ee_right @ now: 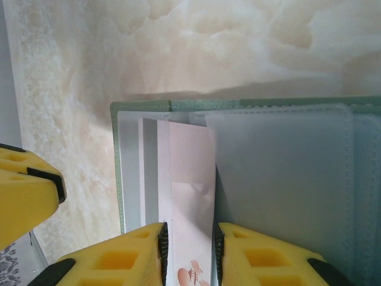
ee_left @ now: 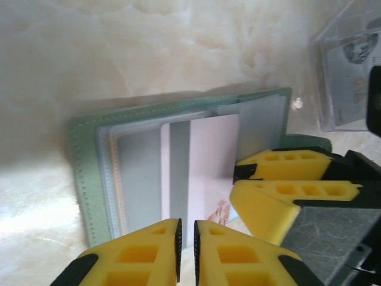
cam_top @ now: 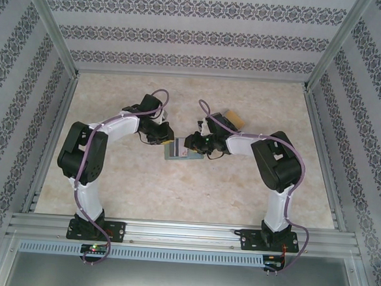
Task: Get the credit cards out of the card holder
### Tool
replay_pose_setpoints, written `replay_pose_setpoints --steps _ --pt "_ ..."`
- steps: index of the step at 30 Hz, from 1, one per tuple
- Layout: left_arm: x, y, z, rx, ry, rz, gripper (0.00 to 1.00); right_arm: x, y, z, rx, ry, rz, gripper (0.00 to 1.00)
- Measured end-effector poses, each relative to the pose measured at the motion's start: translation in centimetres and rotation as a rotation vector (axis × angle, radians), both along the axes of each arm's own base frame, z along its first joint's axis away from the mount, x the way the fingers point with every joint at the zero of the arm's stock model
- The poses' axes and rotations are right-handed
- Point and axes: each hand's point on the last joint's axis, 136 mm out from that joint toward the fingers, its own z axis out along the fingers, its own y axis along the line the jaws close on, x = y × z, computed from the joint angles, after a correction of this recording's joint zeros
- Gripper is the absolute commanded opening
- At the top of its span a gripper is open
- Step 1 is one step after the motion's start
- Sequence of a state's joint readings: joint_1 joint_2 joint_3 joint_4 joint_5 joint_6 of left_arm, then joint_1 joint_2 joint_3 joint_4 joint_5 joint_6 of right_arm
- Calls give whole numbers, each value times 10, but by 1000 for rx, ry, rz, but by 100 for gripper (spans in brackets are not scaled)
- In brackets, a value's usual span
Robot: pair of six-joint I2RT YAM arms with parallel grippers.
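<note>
Mid-frame on desk (cam_top: 239, 199): card holder (cam_top: 182, 154) soft, unfolded; pinkish card (ee_right: 190, 179) likely stiff, slick, so pinch its protruding end. Right end effector (ee_right: 189, 233) released, astride it; left end effector (ee_left: 186, 231) nearly clenched.

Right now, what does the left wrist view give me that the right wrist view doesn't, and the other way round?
Left wrist, not right wrist: a clear plastic case with a card inside beyond the card holder, and the right gripper seen from outside. Right wrist, not left wrist: the pinkish card running straight between the right gripper's parted fingers. Both: the open card holder, that card partly under its clear sleeve, the left gripper nearly closed, and the marble table.
</note>
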State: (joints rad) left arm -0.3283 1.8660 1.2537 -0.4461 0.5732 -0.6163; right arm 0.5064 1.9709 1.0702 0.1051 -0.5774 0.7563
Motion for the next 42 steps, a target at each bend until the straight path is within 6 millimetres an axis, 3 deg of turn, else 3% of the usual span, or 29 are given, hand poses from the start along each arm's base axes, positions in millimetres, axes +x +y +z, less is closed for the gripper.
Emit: replay_pose_setpoints --steps 6,14,21,29,34,42 --pt "0 -7 -7 1 12 -16 14 1 2 0 5 5 5 29" --pt "-5 -6 -39 29 86 -18 12 1 2 -1 7 8 8 27" --pt "-5 -6 -40 33 83 -16 12 1 3 -2 8 10 9 26" --pt "-5 -6 -41 34 79 -19 12 1 4 -4 6 16 13 10" --pt "-5 -4 -41 43 74 -16 18 1 2 -3 4 11 11 0" --pt "-3 -4 -36 46 57 -14 35 4 -20 24 6 -91 10 0"
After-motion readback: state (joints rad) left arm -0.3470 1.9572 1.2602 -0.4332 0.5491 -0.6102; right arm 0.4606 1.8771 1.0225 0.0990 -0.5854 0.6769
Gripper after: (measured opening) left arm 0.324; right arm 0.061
